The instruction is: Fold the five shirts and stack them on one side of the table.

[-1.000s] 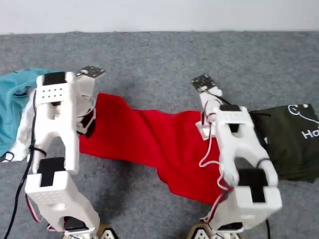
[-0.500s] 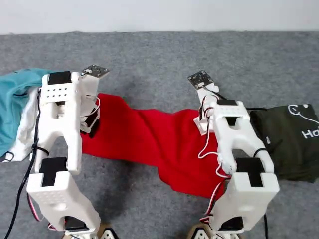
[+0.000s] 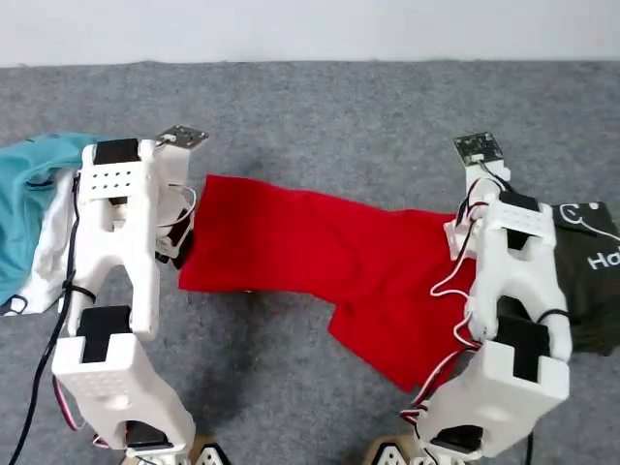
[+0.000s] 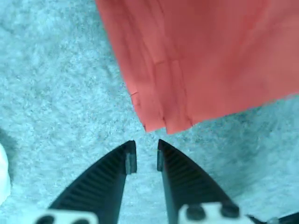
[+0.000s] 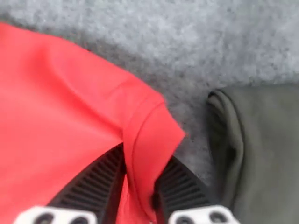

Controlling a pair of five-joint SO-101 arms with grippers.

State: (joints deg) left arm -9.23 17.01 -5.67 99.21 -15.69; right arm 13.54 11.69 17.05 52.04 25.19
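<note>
Red cotton shirt lies spread but skewed across the grey carpeted table in the high view. One end is by the left arm and the other runs under the right arm, near a folded dark green shirt; a crumpled teal shirt sits far left. In the left wrist view, the left gripper is narrowly parted and empty, just short of the red hem, so closing here would likely grab nothing. In the right wrist view, the right gripper pinches a rolled fold of red cloth beside the green shirt. Pulling with that one grip could drag the shirt askew or snag its neighbour.
</note>
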